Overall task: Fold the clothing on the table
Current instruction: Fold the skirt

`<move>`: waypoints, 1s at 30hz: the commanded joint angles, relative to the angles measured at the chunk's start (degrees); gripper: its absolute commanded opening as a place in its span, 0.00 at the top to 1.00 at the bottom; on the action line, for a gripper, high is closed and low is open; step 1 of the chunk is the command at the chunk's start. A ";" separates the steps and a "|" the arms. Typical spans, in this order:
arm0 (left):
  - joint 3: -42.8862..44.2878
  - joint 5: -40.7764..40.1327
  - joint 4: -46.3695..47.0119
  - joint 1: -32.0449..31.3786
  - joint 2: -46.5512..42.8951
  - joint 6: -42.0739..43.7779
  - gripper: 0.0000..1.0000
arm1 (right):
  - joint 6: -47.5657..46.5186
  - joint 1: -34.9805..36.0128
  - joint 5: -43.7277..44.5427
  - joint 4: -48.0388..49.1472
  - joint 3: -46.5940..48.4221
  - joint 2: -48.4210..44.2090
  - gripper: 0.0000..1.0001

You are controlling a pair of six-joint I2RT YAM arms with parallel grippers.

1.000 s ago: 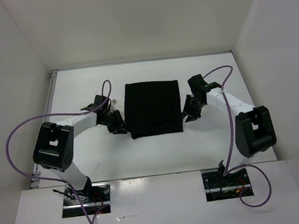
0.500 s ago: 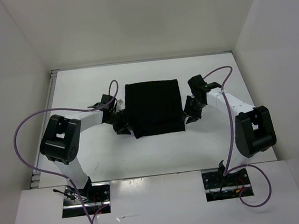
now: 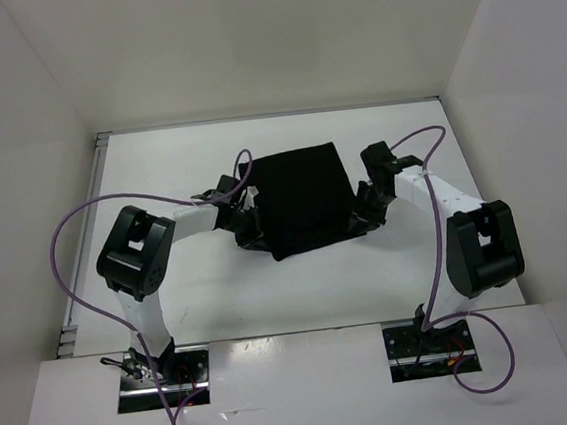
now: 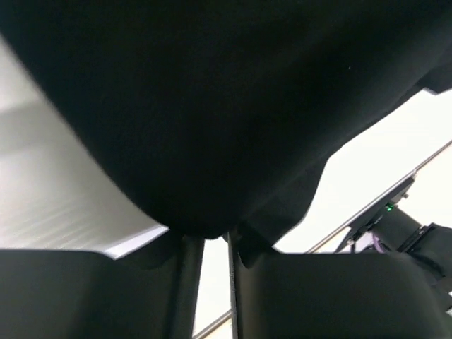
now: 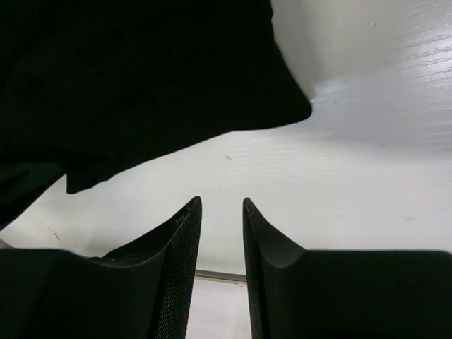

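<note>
The black clothing lies folded on the white table, skewed, with its left side raised. My left gripper is at that left edge and shut on it. In the left wrist view the fabric fills the upper frame and bunches at my left gripper's tips. By the garment's right edge my right gripper stands open. In the right wrist view it holds nothing and hangs over bare table, with the cloth just ahead to the left.
White walls enclose the table on three sides. A thin metal rim runs along the table's left side. Purple cables loop from both arms.
My left gripper has moved right to the garment's left edge and closed on it. The cloth has shifted, turned askew and risen on its left. The right gripper has barely moved.
</note>
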 commanded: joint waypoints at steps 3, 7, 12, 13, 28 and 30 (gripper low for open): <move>-0.34 -7.64 -3.07 -1.88 4.98 1.64 0.98 | -1.04 -0.88 0.86 0.01 -0.38 -2.71 0.65; -0.95 -9.40 -4.39 -1.88 -0.01 2.17 1.00 | -1.57 -2.03 0.86 0.01 -1.61 -3.42 0.65; -2.19 -9.41 -5.71 0.14 -3.46 2.17 1.00 | -3.42 -2.03 -0.37 0.01 -2.14 -2.73 0.49; -2.71 -9.41 -6.32 0.15 -4.33 2.17 1.00 | -4.20 -2.03 -0.37 -0.51 -2.14 -1.94 0.48; -2.72 -8.35 -6.33 0.15 -4.43 2.69 1.00 | -5.35 -2.03 1.12 7.39 -1.53 9.13 0.52; -3.24 -7.83 -6.33 0.15 -4.43 2.69 1.00 | -5.35 -2.03 1.12 9.58 -1.00 10.81 0.57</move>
